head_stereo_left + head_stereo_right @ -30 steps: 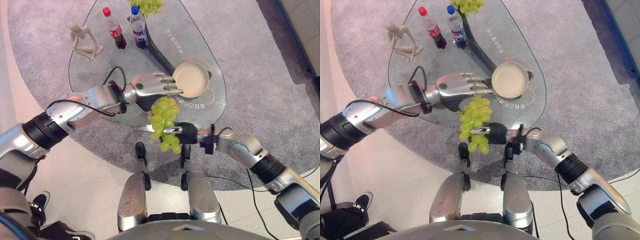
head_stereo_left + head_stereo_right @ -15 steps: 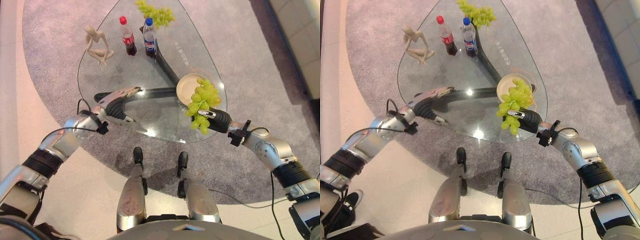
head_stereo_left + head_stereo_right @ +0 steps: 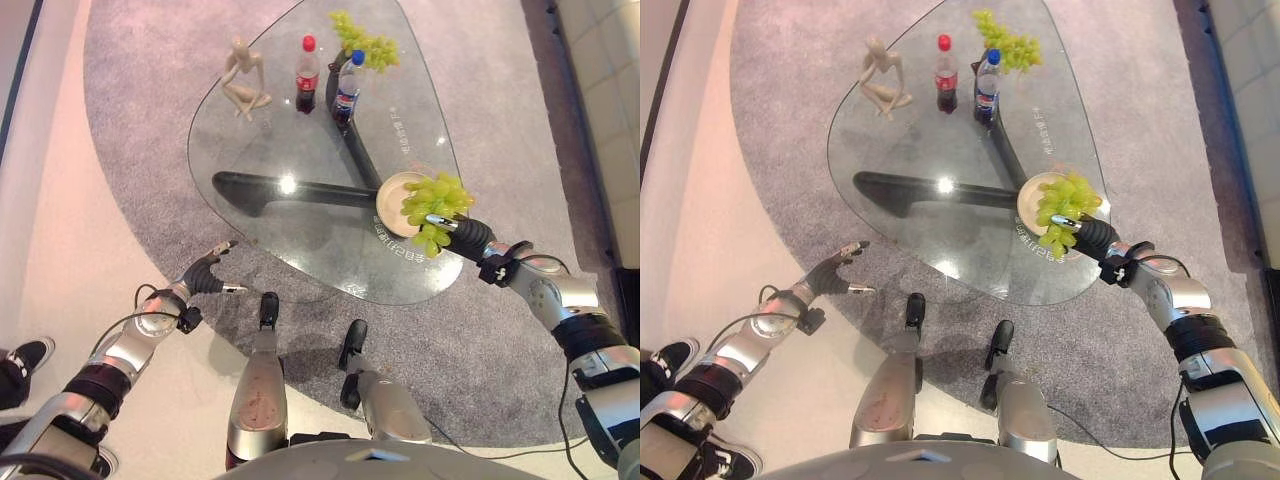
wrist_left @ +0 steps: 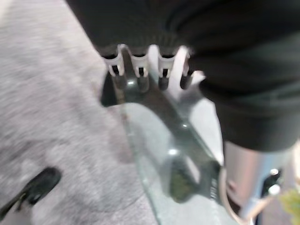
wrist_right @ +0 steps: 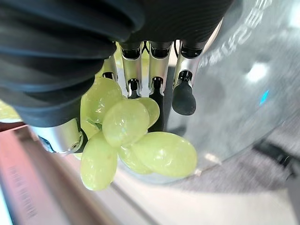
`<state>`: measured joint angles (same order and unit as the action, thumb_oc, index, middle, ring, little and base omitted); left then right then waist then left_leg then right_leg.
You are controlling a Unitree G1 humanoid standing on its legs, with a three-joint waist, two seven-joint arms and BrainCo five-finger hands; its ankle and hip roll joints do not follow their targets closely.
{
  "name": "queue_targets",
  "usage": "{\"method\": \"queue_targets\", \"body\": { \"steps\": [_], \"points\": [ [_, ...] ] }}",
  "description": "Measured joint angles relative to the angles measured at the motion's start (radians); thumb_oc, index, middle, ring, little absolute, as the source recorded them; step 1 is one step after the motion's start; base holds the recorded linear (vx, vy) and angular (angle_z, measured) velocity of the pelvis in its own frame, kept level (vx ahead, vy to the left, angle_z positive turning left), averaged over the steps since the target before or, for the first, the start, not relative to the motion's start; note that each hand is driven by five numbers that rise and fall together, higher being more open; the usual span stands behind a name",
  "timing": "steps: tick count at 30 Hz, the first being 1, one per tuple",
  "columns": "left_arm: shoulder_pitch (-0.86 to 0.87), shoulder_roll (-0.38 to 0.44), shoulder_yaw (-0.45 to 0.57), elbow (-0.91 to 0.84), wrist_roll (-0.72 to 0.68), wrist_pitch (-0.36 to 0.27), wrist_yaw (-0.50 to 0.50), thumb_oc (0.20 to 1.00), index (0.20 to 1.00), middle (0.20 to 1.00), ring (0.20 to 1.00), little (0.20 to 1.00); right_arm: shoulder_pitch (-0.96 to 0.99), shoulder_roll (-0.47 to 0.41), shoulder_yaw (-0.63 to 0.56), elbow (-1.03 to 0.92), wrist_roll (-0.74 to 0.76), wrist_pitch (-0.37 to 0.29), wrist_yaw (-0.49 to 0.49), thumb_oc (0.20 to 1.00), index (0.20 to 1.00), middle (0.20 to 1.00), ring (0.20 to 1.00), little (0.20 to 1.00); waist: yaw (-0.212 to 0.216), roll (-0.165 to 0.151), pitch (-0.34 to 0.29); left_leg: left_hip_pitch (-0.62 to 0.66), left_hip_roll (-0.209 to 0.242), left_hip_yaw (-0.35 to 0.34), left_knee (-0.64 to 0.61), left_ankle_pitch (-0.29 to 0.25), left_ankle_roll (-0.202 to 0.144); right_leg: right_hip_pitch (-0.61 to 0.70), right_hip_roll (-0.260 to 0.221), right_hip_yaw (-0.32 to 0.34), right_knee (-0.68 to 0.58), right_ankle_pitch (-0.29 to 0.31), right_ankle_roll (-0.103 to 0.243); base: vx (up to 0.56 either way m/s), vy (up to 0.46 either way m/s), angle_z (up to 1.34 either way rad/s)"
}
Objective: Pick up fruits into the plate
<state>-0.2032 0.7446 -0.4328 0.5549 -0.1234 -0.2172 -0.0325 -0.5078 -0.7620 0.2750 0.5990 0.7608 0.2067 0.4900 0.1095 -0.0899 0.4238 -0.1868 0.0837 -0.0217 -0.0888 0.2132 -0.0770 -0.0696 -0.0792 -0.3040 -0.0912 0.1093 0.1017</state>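
Observation:
A bunch of green grapes hangs from my right hand, which is shut on it. The bunch is held over the cream plate near the glass table's right edge and covers much of it. In the right wrist view the grapes sit under the curled fingers. A second green bunch lies at the table's far end. My left hand is off the table, over the floor at the front left, with straight fingers holding nothing.
A cola bottle with a red cap and one with a blue cap stand at the far end of the glass table, a beige figurine to their left. A person's shoe is at the left edge.
The camera has shifted. My right hand has carried the grapes from the table's front edge to above the plate. My left hand has drawn back off the table, down to the front left.

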Motion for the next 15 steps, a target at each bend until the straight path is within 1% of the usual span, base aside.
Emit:
{"method": "queue_targets", "body": {
  "steps": [2,3,5,7,8,11,15],
  "points": [
    [0.001,-0.008,0.002,0.046,-0.001,0.000,0.001,1.000,1.000,1.000,1.000,1.000,-0.046,-0.003,0.000,0.045,-0.019,0.000,-0.018,0.200,0.200,0.200,0.200,0.200,0.008,-0.005,0.019,-0.003,-0.002,-0.007,0.000,0.004,-0.002,0.000,-0.001,-0.007,0.000,-0.002,0.003,0.00,0.018,0.14],
    [0.008,-0.016,0.005,0.070,-0.001,0.002,0.000,1.000,1.000,1.000,1.000,1.000,-0.082,-0.003,0.000,0.072,-0.039,0.000,-0.033,0.200,0.200,0.200,0.200,0.200,0.020,-0.002,0.038,-0.008,-0.004,-0.011,0.000,0.006,-0.002,-0.001,-0.003,-0.011,0.000,-0.003,0.004,0.01,0.026,0.08],
    [0.009,-0.026,0.010,0.081,-0.001,0.002,0.001,1.000,1.000,1.000,1.000,1.000,-0.120,-0.003,0.000,0.100,-0.058,0.002,-0.047,0.200,0.200,0.200,0.200,0.200,0.029,0.002,0.063,-0.009,-0.007,-0.013,0.000,0.007,-0.002,-0.001,-0.004,-0.013,0.000,-0.003,0.004,0.00,0.031,0.07],
    [0.005,-0.042,0.011,0.101,-0.001,0.001,0.000,1.000,1.000,1.000,1.000,1.000,-0.171,-0.003,0.000,0.148,-0.089,0.005,-0.064,0.200,0.200,0.200,0.200,0.200,0.035,0.012,0.089,-0.027,-0.013,-0.026,0.000,0.011,0.001,-0.010,-0.009,-0.026,0.000,-0.003,0.004,0.00,0.044,0.19],
    [0.003,-0.053,0.010,0.107,-0.001,0.001,0.000,1.000,1.000,1.000,1.000,1.000,-0.189,-0.003,0.000,0.175,-0.102,0.009,-0.072,0.200,0.200,0.200,0.200,0.200,0.036,0.021,0.096,-0.036,-0.018,-0.036,0.000,0.013,0.002,-0.013,-0.012,-0.036,0.000,-0.003,0.004,0.01,0.055,0.26],
    [0.006,-0.070,0.010,0.107,-0.001,-0.002,0.000,1.000,1.000,1.000,1.000,1.000,-0.214,-0.003,0.003,0.235,-0.140,0.014,-0.080,0.200,0.200,0.200,0.200,0.200,0.056,0.036,0.106,-0.039,-0.026,-0.042,0.000,0.013,0.002,-0.014,-0.019,-0.041,0.000,-0.007,0.010,0.00,0.040,0.13],
    [0.004,-0.071,0.005,0.106,-0.004,-0.004,0.003,1.000,1.000,1.000,1.000,1.000,-0.279,-0.001,0.005,0.287,-0.165,0.015,-0.104,0.200,0.200,0.200,0.200,0.200,0.059,0.053,0.116,-0.068,-0.037,-0.044,0.001,0.014,0.003,-0.042,-0.030,-0.044,0.007,-0.012,0.014,0.00,0.064,0.03]
  ]
}}
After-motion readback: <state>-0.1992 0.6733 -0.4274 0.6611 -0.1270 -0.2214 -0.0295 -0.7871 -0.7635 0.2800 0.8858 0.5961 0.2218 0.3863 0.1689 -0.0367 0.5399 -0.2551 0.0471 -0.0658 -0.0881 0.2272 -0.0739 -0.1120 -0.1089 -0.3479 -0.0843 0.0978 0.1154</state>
